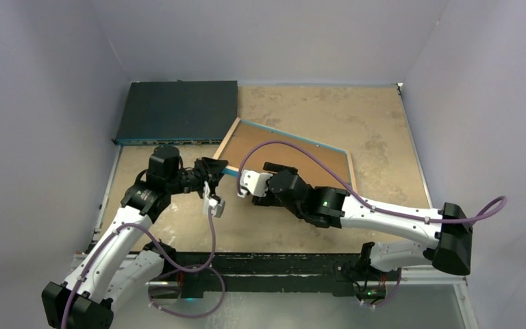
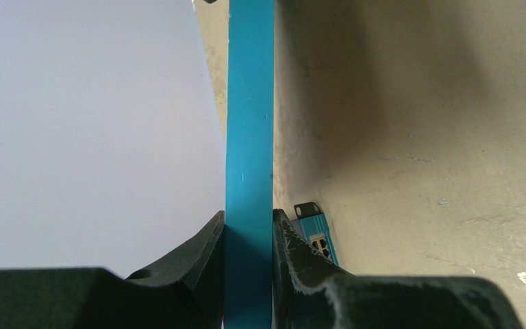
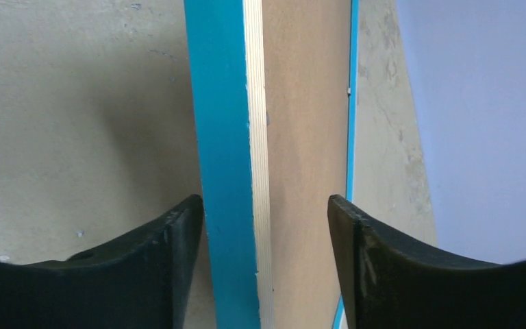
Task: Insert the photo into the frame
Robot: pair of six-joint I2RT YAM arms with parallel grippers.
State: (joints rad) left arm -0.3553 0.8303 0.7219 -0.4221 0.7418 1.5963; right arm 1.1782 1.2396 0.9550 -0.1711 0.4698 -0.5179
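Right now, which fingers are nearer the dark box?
Left. The left fingers clamp the frame corner by the box; the right fingers straddle its near edge, farther off.

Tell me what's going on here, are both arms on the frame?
The frame is back side up, skewed over the table, its brown backing showing. The left gripper is clamped on the blue edge at the near left corner. The right gripper is open, its fingers straddling the near edge without closing on it. No photo shows in any view, so whether it is already inside cannot be told.
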